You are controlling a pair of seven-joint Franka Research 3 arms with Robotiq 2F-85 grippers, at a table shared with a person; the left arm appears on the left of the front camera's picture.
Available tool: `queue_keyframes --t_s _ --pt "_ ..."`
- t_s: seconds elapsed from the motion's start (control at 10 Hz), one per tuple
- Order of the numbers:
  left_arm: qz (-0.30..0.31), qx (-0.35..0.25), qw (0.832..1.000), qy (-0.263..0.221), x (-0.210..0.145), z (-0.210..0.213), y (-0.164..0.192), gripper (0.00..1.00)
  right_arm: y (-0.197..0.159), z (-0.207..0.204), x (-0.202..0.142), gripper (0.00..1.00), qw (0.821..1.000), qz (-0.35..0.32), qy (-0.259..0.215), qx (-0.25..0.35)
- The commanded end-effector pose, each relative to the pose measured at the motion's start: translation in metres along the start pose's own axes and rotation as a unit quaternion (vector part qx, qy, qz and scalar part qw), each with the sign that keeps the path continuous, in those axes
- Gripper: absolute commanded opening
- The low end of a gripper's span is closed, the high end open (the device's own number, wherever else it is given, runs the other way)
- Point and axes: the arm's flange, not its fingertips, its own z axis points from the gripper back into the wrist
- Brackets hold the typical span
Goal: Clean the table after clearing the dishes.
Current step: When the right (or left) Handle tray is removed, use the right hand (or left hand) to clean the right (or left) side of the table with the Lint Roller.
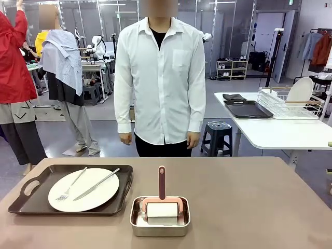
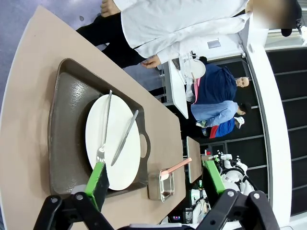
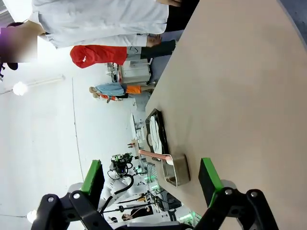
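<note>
**Tray** (image 1: 19, 201): dark brown, with handles, at the lower left of the front view on the table (image 1: 249, 197). It carries one white plate (image 1: 99, 197), with a fork (image 1: 71, 184) and a knife (image 1: 96, 184) lying loose across it. It is not yet cleared.

**Steel pan** (image 1: 160, 229): bottom centre, just right of the tray and not touching it. It holds a roller (image 1: 162, 210) with its pink handle upright.

**Person** (image 1: 161, 78): stands at the far edge with arms down.

**Left claw** (image 2: 153, 175): fingers spread wide, empty, held above the table. In its own view the tray lies centre-left. One green pad overlaps the plate's lower edge, and the pan shows lower centre, between the pads.

**Right claw** (image 3: 149, 175): fingers wide apart, empty. The pan sits low centre between its pads, with the tray beyond it, well apart from the claw.

**Handling note (judgement):** the step in hand looks to be clearing the tray. Take it by a handle or rim and lift it level and slowly, since the cutlery can slide. Keep clear of the pan. The roller comes after.
</note>
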Motion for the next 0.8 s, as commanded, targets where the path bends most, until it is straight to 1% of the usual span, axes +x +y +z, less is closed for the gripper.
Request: queue_keyframes --t_s 0.0,0.7 --pt "-0.001 -0.007 1.000 -0.002 -0.0004 0.0034 -0.0006 1.00 -0.0028 0.0050 -0.0019 1.00 1.000 0.010 0.003 0.000" --pt "-0.001 -0.007 1.000 -0.002 -0.0004 0.0034 -0.0006 1.00 -0.0028 0.0050 -0.0019 1.00 1.000 0.010 0.003 0.000"
